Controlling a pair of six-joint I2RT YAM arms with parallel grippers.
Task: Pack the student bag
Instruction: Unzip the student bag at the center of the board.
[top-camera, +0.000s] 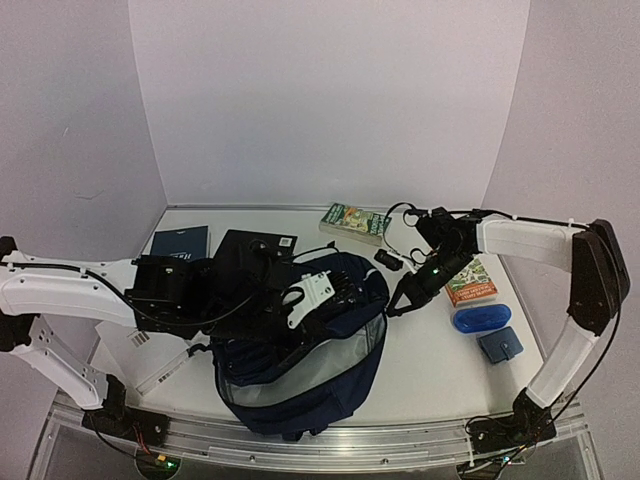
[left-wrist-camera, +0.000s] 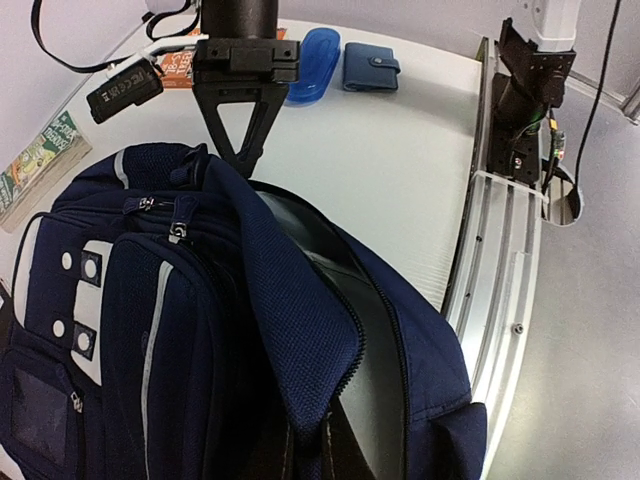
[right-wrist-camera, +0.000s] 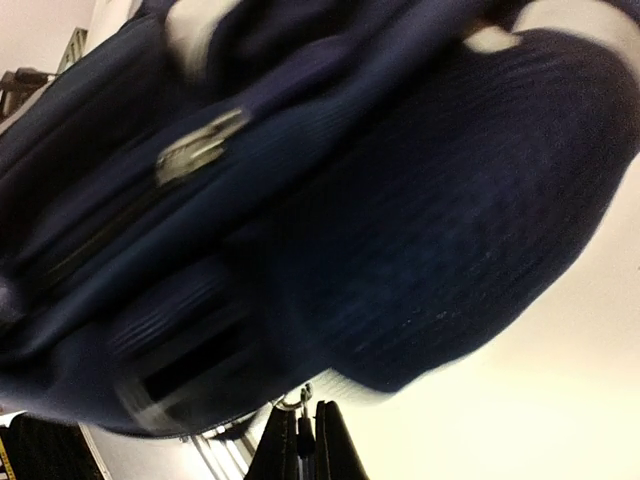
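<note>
Item: student bag (top-camera: 300, 390), table's (top-camera: 430, 370) near edge, likely soft, light, floppy; hold by the opening rim, where left gripper (top-camera: 325, 295) seems pinched shut; right gripper (left-wrist-camera: 245, 165) closed narrow.

Blue case (top-camera: 479, 317), wallet (top-camera: 499, 345), green book (top-camera: 354, 221), navy book (top-camera: 180, 242), white table (top-camera: 430, 370)

Navy student bag (top-camera: 320, 400) — on white table (top-camera: 430, 370)

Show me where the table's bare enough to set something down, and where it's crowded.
The biggest bare patch lies right of the student bag, bordered by the blue case, the wallet and the near rail. A smaller strip runs along the back wall, left of the green book. Crowded: the back right corner, with books, cables and the right tool.
</note>
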